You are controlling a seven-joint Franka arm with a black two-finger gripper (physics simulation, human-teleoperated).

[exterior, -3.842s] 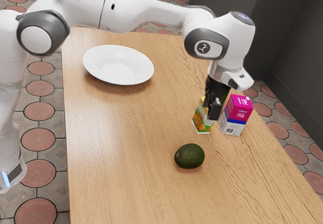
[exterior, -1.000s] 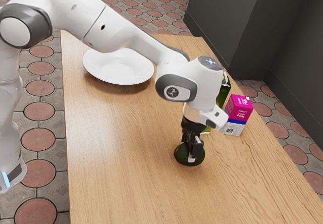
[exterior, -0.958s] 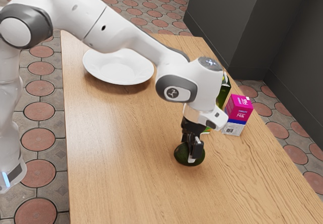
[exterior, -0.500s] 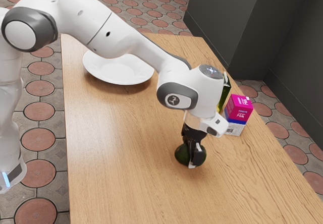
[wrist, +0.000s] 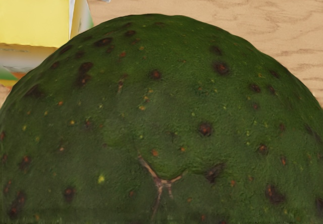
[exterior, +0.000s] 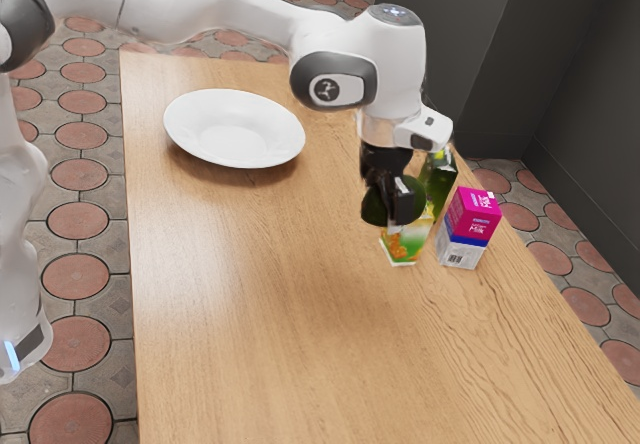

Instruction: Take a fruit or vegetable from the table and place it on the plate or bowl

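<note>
Plate [exterior: 234, 127] comes first, at the exterior view's left: white, bare, resting toward the far end of the surface [exterior: 250, 294]. Open wood runs from it toward the exterior view's right, with nothing standing in between, until my tool [exterior: 392, 196].

The tool hangs above the surface, well apart from the plate. Its 2 fingers are closed partway around the avocado [wrist: 161, 123], 1 on each side, and the fruit is held clear of the wood. In the wrist view its dark, speckled skin sits directly under my hand. I cannot tell which way its long axis runs between the fingers.

Just below and beside the avocado stands the juice carton [exterior: 403, 246]. Its top overlaps the fruit in the exterior view, and I cannot say whether they touch. Behind it is a green bottle [exterior: 438, 172], and at the right a pink carton [exterior: 468, 226].

So the coming move turns on 1 relation: the plate lies from my tool toward the exterior view's left and farther back, directly away from the cartons. I judge the carry should go that way at this height over open wood, and come down only once the avocado is above the plate.
</note>
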